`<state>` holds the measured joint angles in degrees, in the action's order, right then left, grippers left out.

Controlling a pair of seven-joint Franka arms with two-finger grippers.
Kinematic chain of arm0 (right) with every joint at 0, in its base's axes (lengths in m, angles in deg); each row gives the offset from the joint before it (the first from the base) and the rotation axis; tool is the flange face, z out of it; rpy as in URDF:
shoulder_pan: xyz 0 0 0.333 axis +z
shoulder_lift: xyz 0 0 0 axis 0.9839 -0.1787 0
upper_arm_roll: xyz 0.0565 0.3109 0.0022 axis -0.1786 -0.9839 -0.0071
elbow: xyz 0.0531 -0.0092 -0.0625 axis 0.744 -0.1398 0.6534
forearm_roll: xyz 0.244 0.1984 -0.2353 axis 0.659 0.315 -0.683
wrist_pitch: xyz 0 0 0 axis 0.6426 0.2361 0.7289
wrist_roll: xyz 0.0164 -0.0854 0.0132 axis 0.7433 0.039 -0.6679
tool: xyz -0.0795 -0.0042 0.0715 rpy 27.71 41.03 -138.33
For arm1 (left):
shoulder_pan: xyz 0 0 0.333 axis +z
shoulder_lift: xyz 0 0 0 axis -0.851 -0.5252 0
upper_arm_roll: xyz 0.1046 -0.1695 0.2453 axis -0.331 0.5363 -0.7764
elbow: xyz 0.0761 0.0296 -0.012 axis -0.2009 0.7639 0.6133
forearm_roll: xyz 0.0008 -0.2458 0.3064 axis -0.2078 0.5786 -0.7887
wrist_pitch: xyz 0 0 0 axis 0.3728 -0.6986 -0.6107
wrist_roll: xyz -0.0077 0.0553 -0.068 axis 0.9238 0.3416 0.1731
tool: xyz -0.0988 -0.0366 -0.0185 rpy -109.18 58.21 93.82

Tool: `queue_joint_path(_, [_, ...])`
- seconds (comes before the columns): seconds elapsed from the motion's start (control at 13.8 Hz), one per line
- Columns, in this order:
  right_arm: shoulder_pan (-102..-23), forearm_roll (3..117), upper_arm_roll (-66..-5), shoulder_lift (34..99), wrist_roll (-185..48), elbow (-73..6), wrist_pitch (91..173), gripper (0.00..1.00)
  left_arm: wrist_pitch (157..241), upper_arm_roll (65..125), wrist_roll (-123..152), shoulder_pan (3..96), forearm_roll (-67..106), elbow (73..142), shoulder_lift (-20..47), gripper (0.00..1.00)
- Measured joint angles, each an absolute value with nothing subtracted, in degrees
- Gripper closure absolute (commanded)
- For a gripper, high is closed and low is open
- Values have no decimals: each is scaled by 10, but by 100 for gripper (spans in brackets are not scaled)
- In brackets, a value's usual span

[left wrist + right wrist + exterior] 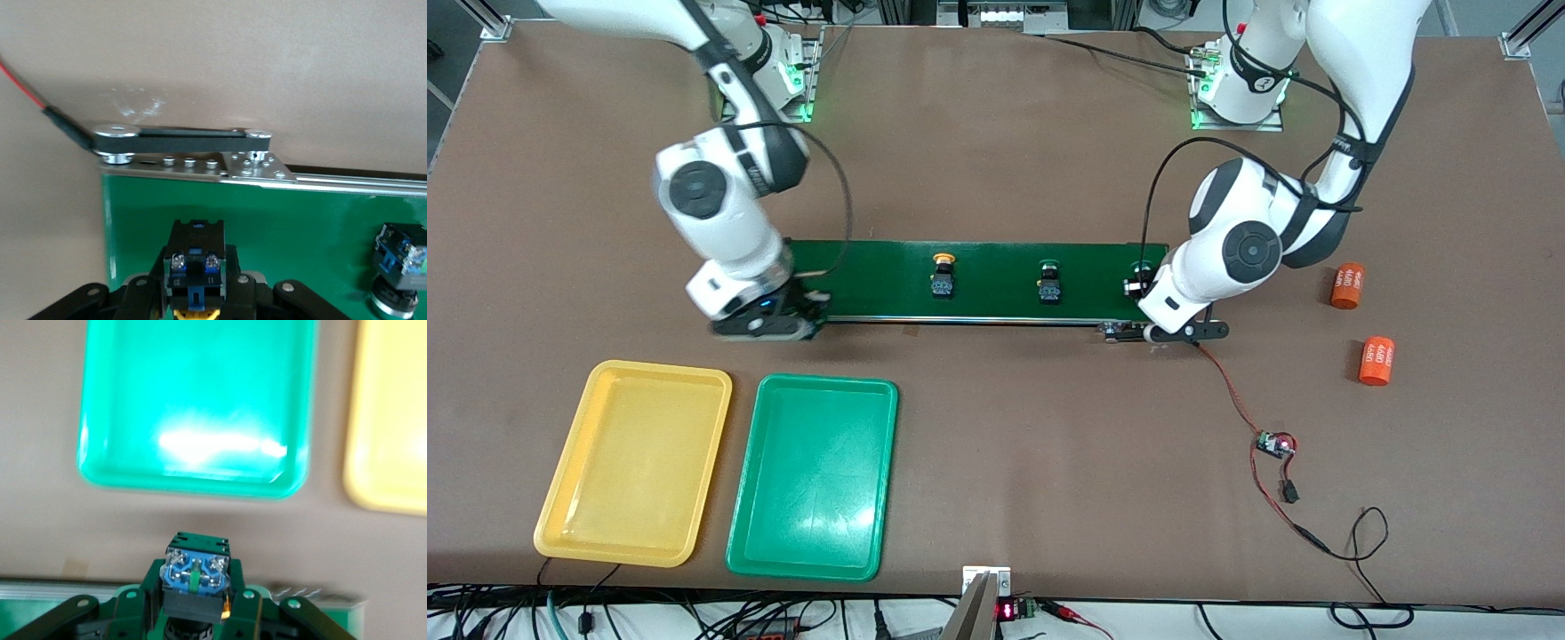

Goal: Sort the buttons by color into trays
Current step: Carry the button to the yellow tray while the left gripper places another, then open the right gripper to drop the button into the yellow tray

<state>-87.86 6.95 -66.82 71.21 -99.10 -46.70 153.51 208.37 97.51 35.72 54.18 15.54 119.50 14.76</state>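
On the dark green conveyor (996,302) stand a yellow-capped button (943,274) and a green-capped button (1049,283). My left gripper (1143,293) is down at the conveyor's end toward the left arm. It is shut on a third button (195,263), black-bodied with a bit of yellow under it. My right gripper (195,603) is at the conveyor's other end (783,311), shut on a blue-and-black button (195,577) whose cap is hidden. The yellow tray (636,462) and the green tray (814,476) lie side by side nearer the front camera, both empty.
Two orange cylinders (1349,285) (1376,360) lie toward the left arm's end of the table. A red wire runs from the conveyor's black drive belt (180,133) to a small circuit board (1273,443). The green-capped button (400,263) also shows in the left wrist view.
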Motion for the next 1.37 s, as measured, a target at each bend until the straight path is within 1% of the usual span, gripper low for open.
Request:
queue_joint_path(0.07, [-902,70,-667,710,-959,-444,1523,88,2093,976,360,539,155,1199,143,68])
queue_joint_path(0.14, [-927,70,-665,705,-926,-426,1519,88,2099,976,361,537,155,1204,140,43])
queue_joint_path(0.22, [-951,70,-662,693,-895,-409,1518,88,2103,976,361,535,155,1207,136,0])
queue_joint_path(0.36, [-987,70,-654,653,-842,-371,1518,88,2104,977,361,532,155,1210,135,0])
queue_joint_path(0.58, [-1006,70,-620,575,-760,-306,1528,88,2108,977,361,533,155,1205,146,0])
queue_joint_path(0.72, [-1008,70,-601,518,-717,-257,1558,88,2092,976,361,539,155,1196,167,0])
queue_joint_path(0.87, [-1010,69,-591,464,-694,-222,1610,87,2047,971,360,547,155,1178,202,0])
queue_joint_path(0.94, [-1009,69,-588,444,-690,-214,1630,83,2030,961,354,550,155,1172,219,0])
queue_joint_path(1.01, [-1009,68,-585,429,-690,-208,1644,70,2021,942,328,552,155,1170,235,0])
queue_joint_path(1.08, [-1008,68,-581,418,-689,-205,1657,59,2017,915,274,554,155,1170,246,0])
queue_joint_path(1.16, [-1008,68,-577,410,-687,-202,1667,40,2015,886,209,555,155,1170,251,0])
queue_joint_path(1.23, [-1007,68,-575,404,-687,-201,1672,28,2015,857,147,558,155,1170,252,0])
queue_joint_path(1.3, [-1006,68,-573,402,-686,-200,1673,0,2015,830,91,561,154,1170,251,0])
queue_joint_path(1.37, [-1006,68,-573,401,-686,-199,1673,0,2016,806,43,563,149,1170,248,0])
